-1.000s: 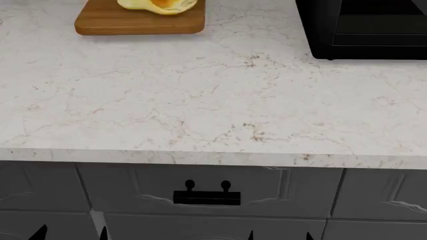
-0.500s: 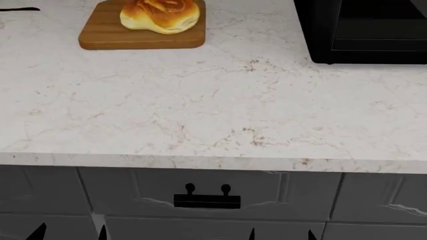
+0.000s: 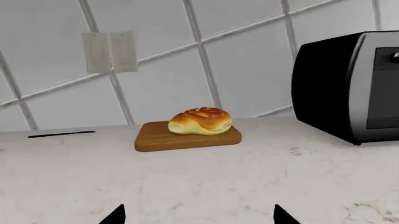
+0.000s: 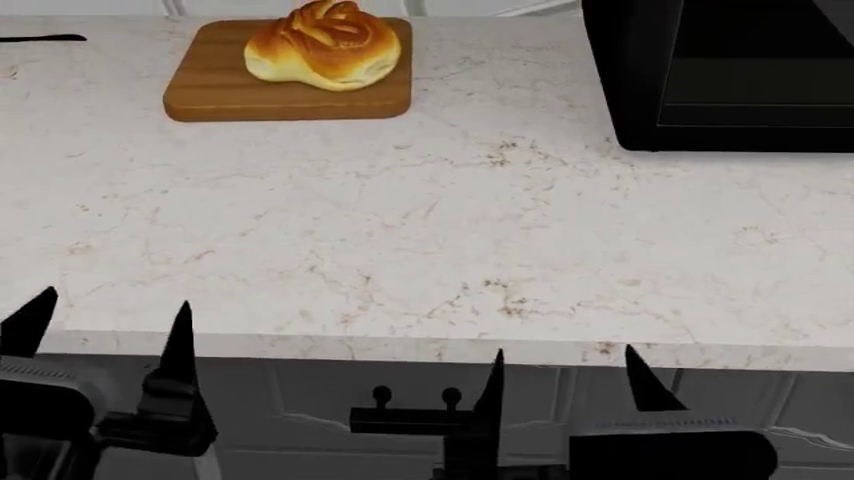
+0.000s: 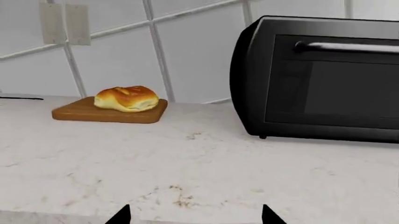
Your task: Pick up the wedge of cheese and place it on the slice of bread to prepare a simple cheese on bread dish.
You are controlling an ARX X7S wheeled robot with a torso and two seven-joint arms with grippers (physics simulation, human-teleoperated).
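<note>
While both grippers, left gripper point(image 4: 100, 325) and right gripper point(image 4: 561, 372), hover fingers spread and empty at the desk point(image 4: 441, 220) edge: wedge of cheese unseen; risk, blind search nudging slice of bread point(image 4: 323, 45)

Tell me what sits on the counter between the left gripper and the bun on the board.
Nothing visible: bare marble countertop lies between the left gripper and the bun on its wooden board. The cheese shows in no view.
</note>
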